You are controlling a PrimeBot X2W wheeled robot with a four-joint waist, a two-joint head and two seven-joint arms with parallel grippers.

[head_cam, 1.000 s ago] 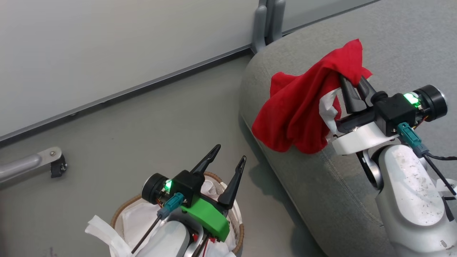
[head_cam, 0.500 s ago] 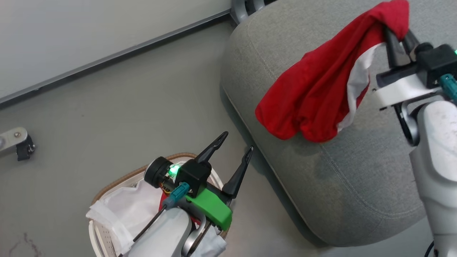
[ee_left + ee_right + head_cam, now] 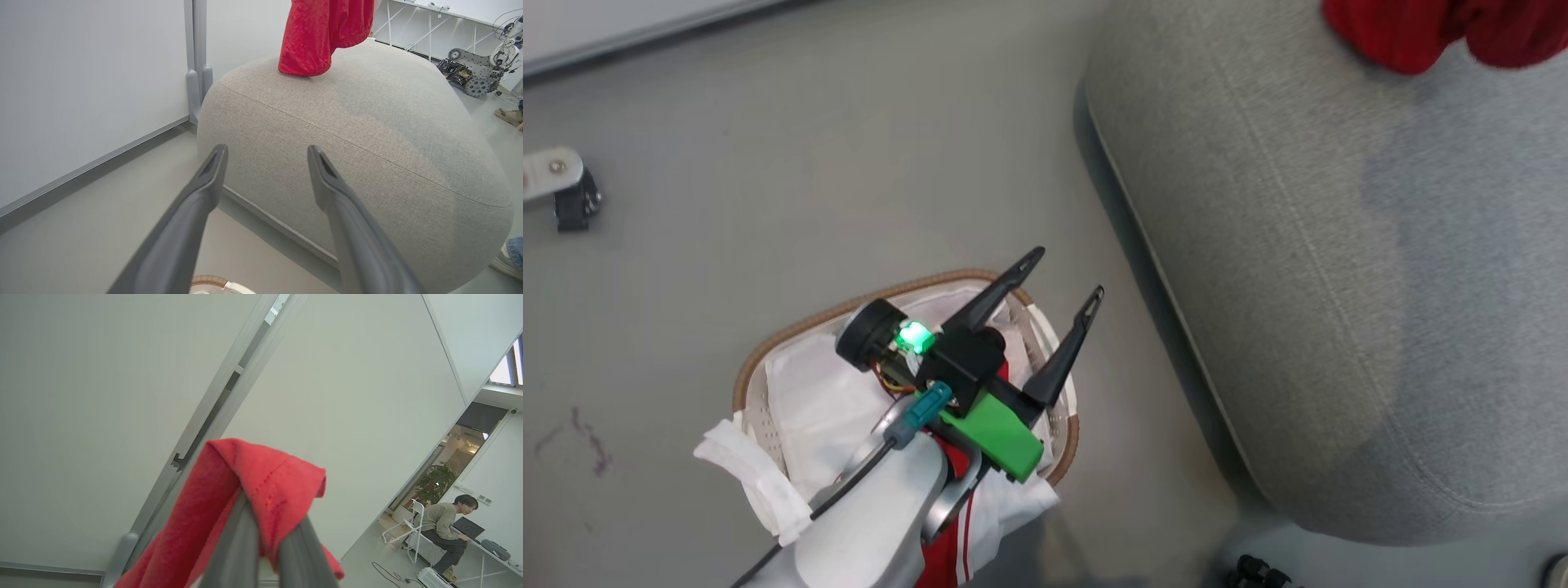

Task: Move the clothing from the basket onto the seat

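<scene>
seat (image 3: 1298, 245): grey, on the floor, takes the right side of the head view, just beside the basket.
clothing (image 3: 318, 36): one red garment hangs over the far top of the seat, its hem at the fabric or just above it, I cannot tell which.
basket (image 3: 760, 367): white liner (image 3: 809, 400) inside, and a second red piece (image 3: 943, 563) with white stripes.
left gripper (image 3: 1069, 271): fingers wide apart, empty, above the basket rim.
right gripper (image 3: 265, 539): fingers together, clamped on the clothing.

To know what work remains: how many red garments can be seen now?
2 red garments: one hangs from the right gripper over the seat; one lies in the basket under the left arm. More may be hidden there.
</scene>
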